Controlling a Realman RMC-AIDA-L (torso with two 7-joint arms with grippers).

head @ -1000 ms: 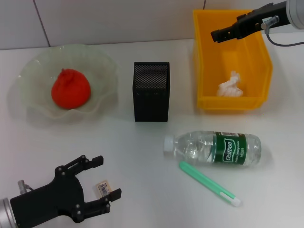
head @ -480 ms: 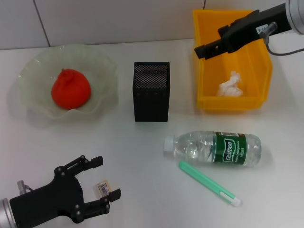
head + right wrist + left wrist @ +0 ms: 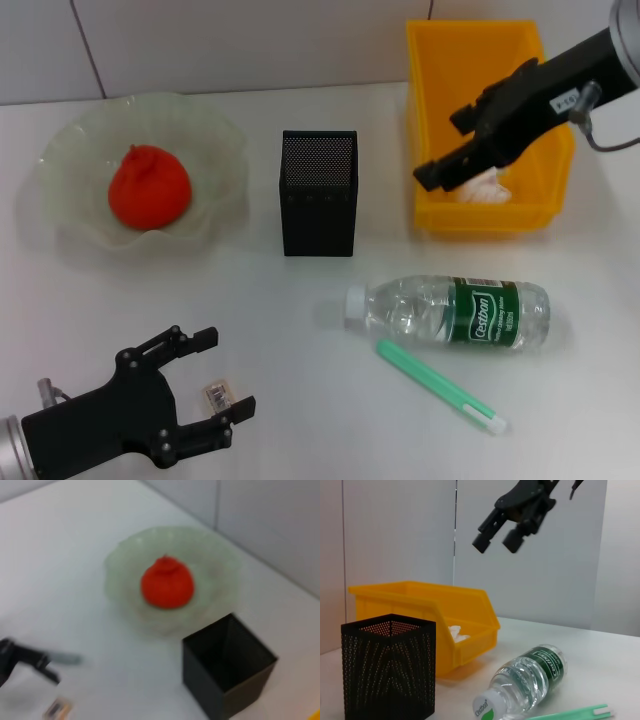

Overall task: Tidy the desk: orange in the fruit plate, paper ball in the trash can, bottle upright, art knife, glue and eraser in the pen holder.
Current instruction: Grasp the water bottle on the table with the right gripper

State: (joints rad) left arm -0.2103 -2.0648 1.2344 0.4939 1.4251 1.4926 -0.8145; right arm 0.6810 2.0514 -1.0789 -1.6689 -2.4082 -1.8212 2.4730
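Note:
The orange point(image 3: 149, 187) lies in the fruit plate point(image 3: 62, 150) at the far left. In the middle stands the black mesh pen holder point(image 3: 318, 193). The paper ball point(image 3: 490, 186) rests in the yellow trash can point(image 3: 435, 60), partly hidden by my right gripper point(image 3: 440, 165), which hangs open and empty above the can's near-left wall. The bottle point(image 3: 450, 311) lies on its side, its cap pointing left. A slim green art knife point(image 3: 440, 386) lies just in front of it. My left gripper point(image 3: 224, 373) is open at the near left, with the eraser point(image 3: 216, 396) on the table below its fingers. No glue is in view.
The desk point(image 3: 300, 300) runs back to a tiled wall. In the left wrist view the pen holder point(image 3: 387, 670) stands in front of the trash can point(image 3: 420, 600), with the bottle point(image 3: 527, 680) beside it and the right gripper point(image 3: 497, 542) high above.
My right gripper has swung from over the can's far side toward me and to the left, slightly higher, to above its near-left wall. The left gripper and eraser have not moved.

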